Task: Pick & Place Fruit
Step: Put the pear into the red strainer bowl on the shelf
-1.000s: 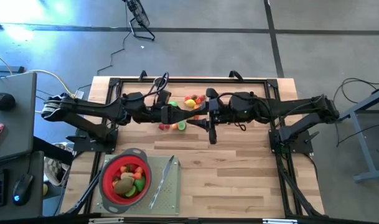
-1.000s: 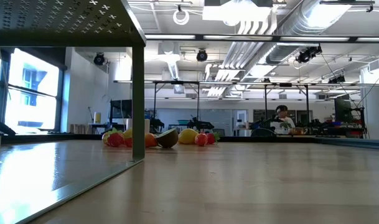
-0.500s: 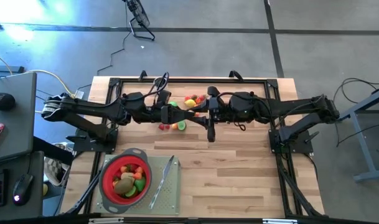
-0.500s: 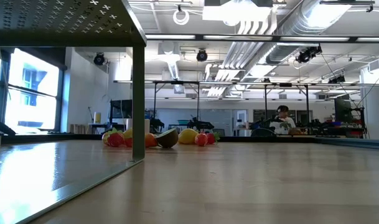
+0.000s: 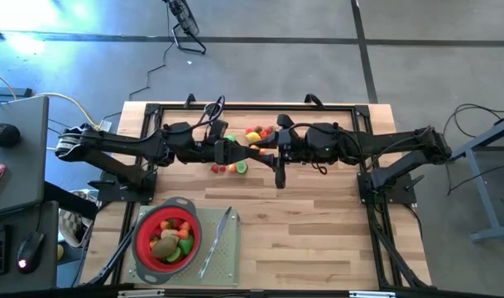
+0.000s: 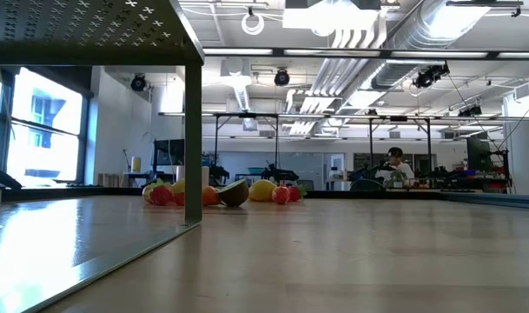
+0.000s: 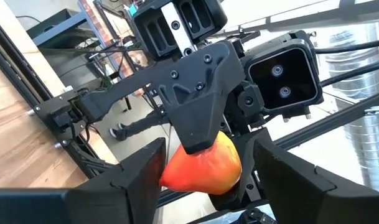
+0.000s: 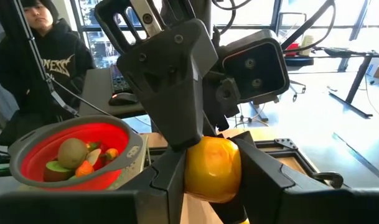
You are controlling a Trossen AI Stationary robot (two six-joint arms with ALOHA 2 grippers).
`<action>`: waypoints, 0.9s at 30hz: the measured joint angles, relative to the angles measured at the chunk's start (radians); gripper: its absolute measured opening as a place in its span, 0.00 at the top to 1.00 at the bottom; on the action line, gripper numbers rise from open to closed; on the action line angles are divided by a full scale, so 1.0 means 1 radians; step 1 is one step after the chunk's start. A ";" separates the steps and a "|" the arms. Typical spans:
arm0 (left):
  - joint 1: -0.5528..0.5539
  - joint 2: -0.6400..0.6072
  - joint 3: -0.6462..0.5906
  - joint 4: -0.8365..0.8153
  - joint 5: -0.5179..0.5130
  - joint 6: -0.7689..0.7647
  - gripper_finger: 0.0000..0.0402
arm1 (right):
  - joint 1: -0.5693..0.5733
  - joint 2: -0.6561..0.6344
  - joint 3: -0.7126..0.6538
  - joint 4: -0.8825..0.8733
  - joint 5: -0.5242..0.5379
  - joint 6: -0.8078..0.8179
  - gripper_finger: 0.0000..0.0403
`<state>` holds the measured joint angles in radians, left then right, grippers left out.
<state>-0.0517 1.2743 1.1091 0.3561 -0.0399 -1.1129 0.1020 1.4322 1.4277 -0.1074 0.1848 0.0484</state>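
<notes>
A small yellow-to-red fruit [image 8: 214, 165] hangs high above the table's middle, where my two grippers meet nose to nose. My right gripper [image 8: 213, 155] is shut on it. My left gripper [image 7: 208, 155] stands open, one finger on either side of the same fruit [image 7: 201, 165]; a gap shows at one finger, and I cannot tell whether the other touches. More fruits lie on the wood below in two clusters [image 5: 256, 135] [image 5: 231, 167] and show in the low view [image 6: 221, 193]. The red strainer [image 5: 141, 225] near the front left holds several fruits. My right gripper pinches the fruit between its two fingers, on two opposite sides [image 8: 192, 177]. The fingers [image 7: 195, 118] reach in about level from the table's right side. The fruit is lifted clear, well above the table.
The strainer [image 8: 130, 149] sits on a grey board [image 5: 223, 265] with a slim knife [image 5: 218, 240] beside it. A black frame [image 5: 252, 106] rims the far edge. A person in a dark hoodie [image 8: 40, 62] stands beyond the table's front left. Bare wood [image 5: 318, 240] lies at the front right.
My right gripper has swung slightly at the wrist while staying in place above the table's middle. The fruits on the table and the strainer have not moved.
</notes>
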 joint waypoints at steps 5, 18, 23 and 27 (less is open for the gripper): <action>0.000 0.000 0.000 -0.002 0.001 0.000 0.42 | 0.000 0.000 0.000 0.000 0.001 0.006 0.70; -0.001 0.000 0.000 -0.016 0.006 -0.017 0.42 | 0.000 0.000 0.000 -0.002 0.001 0.007 0.70; -0.001 0.000 0.000 -0.018 0.005 -0.017 0.45 | 0.000 0.000 0.000 -0.003 0.000 0.007 0.72; -0.001 0.000 0.000 -0.015 0.005 -0.018 0.54 | 0.000 0.000 0.001 -0.004 -0.001 0.004 0.71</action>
<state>-0.0525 1.2743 1.1091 0.3415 -0.0349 -1.1313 0.1020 1.4322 1.4287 -0.1111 0.1841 0.0521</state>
